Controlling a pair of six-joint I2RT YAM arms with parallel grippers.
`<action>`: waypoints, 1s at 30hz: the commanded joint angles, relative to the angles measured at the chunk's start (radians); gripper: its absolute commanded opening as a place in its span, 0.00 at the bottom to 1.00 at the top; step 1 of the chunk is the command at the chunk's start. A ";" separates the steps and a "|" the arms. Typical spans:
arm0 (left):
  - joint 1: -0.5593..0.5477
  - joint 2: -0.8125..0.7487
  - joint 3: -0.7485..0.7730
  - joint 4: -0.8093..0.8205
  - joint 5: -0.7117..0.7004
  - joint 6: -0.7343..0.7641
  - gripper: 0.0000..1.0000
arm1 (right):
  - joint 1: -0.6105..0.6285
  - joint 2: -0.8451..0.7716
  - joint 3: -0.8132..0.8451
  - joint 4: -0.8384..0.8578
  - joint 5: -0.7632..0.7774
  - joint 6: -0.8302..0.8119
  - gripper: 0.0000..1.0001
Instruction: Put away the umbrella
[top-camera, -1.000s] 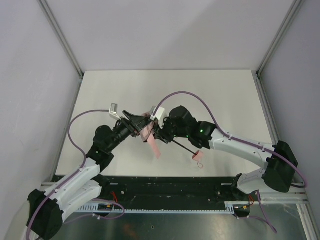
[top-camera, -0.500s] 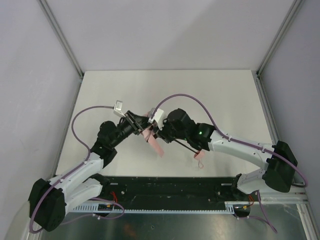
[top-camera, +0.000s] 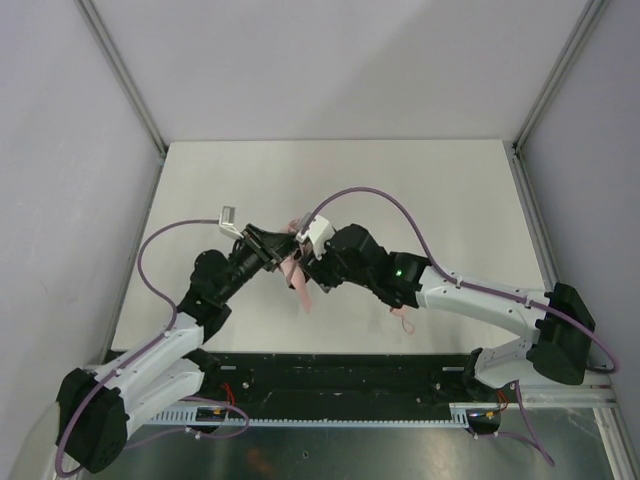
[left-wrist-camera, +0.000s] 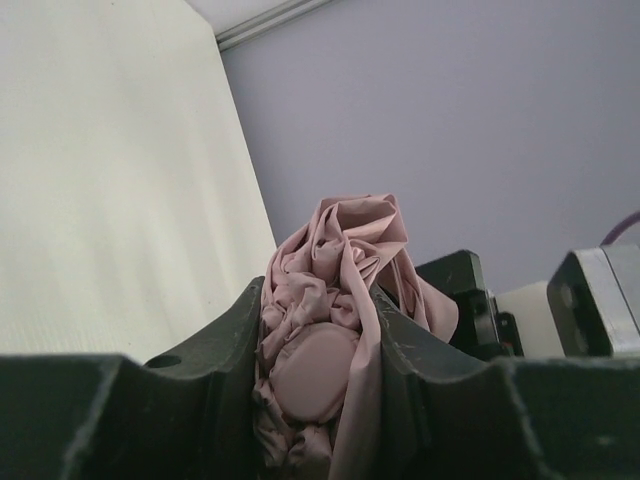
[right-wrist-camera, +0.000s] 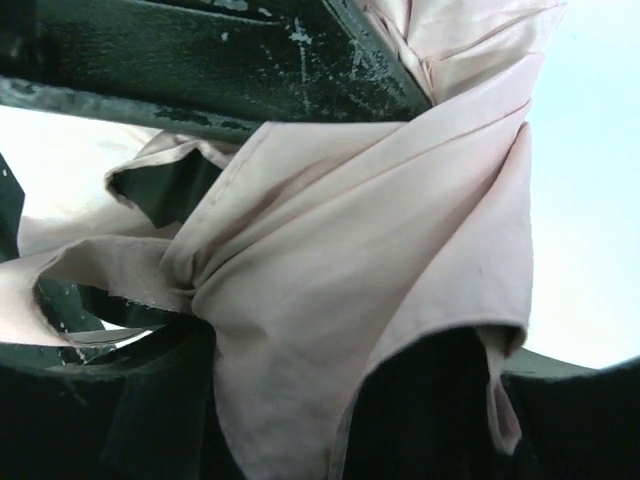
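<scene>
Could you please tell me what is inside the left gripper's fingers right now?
Bunched fabric of the pale pink umbrella fills the gap between the left gripper fingers, around a smooth rounded pink piece. The folds hide whatever lies deeper between them.

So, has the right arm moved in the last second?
Yes. In the top view the right arm has turned slightly at the gripper, now hiding the umbrella's black shaft.

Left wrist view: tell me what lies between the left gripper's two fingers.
The umbrella: its bunched pale pink fabric fills the gap between the left gripper's fingers, touching both. The left wrist view shows this.
</scene>
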 joint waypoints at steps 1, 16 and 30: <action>-0.005 -0.042 0.009 0.018 -0.070 -0.142 0.00 | 0.060 -0.002 -0.006 0.086 0.128 -0.043 0.61; -0.005 -0.103 0.190 -0.541 -0.087 -0.305 0.02 | 0.110 0.054 -0.056 0.297 0.136 -0.168 0.01; -0.004 -0.186 0.071 -0.215 -0.054 -0.126 0.99 | -0.076 -0.029 -0.063 0.267 -0.446 0.090 0.00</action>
